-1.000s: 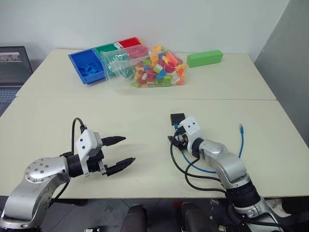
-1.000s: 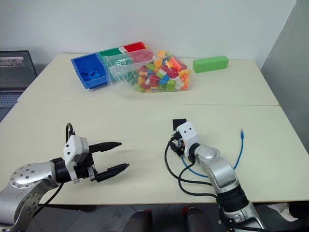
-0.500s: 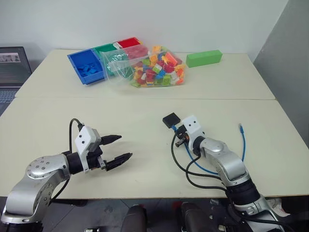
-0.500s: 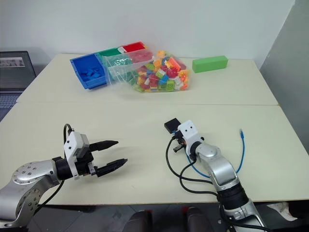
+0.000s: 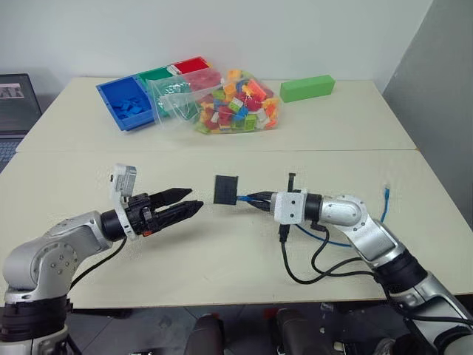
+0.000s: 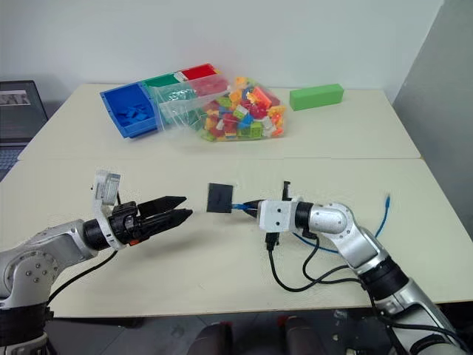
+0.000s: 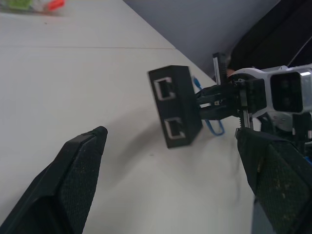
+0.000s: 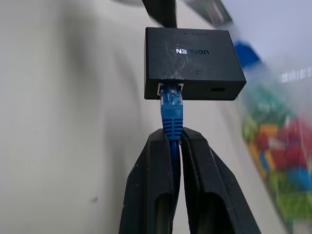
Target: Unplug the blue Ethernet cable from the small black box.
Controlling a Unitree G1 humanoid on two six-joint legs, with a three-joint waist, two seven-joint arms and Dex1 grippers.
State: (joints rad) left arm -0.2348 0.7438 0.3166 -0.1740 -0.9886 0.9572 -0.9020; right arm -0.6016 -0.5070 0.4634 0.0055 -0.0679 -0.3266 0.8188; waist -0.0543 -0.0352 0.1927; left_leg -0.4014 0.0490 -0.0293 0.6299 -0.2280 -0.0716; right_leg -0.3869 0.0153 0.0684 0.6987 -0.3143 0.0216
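Observation:
The small black box hangs in the air above the table, carried by the blue Ethernet cable plugged into its side. My right gripper points left and is shut on the cable just behind the plug. The rest of the cable loops back on the table to its free end. My left gripper is open and level, pointing at the box from a short gap away. In the left wrist view the box shows two empty ports between the fingers.
At the far left of the table stand a blue tray and a clear bag of coloured bricks, with a long green block at the far right. A laptop sits at the left edge. Black arm cables trail under my right arm.
My right gripper shut on the cable, rose and turned to point left, lifting the box off the table toward the left gripper. The left gripper rolled and rose a little, staying open.

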